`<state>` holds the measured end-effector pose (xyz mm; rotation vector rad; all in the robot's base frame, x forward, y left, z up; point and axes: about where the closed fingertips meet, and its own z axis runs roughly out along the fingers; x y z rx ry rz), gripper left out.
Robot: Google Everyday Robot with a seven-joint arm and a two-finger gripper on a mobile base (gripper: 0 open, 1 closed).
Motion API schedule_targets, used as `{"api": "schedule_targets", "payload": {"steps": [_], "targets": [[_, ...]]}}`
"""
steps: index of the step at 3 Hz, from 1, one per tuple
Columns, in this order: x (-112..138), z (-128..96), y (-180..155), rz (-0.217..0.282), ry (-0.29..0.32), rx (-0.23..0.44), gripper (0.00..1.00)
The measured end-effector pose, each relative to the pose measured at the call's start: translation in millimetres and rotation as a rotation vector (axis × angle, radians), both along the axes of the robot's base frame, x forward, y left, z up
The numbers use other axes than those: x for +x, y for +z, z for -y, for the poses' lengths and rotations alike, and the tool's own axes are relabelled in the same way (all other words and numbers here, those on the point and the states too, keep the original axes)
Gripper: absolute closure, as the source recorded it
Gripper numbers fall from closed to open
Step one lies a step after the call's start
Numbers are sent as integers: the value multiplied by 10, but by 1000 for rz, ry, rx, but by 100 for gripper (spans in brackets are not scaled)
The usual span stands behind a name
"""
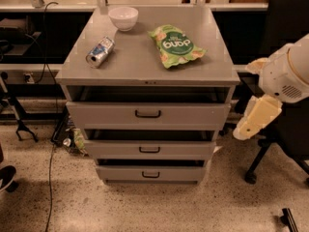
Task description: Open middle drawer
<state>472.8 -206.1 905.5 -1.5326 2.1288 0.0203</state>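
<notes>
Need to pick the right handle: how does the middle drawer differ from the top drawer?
The top drawer has a taller front; the middle drawer has a lower one. The top drawer's black handle is larger than the middle drawer's. Both are grey and slightly open. The tool hangs right of the cabinet, touching neither.
</notes>
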Motion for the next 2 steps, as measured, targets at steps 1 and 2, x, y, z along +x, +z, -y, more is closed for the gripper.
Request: {"api": "schedule_targets", "payload": {"steps": [1, 2], "targets": [[-21, 4, 67, 6, 11, -14, 0], [-22, 5, 72, 6, 12, -15, 0]]}}
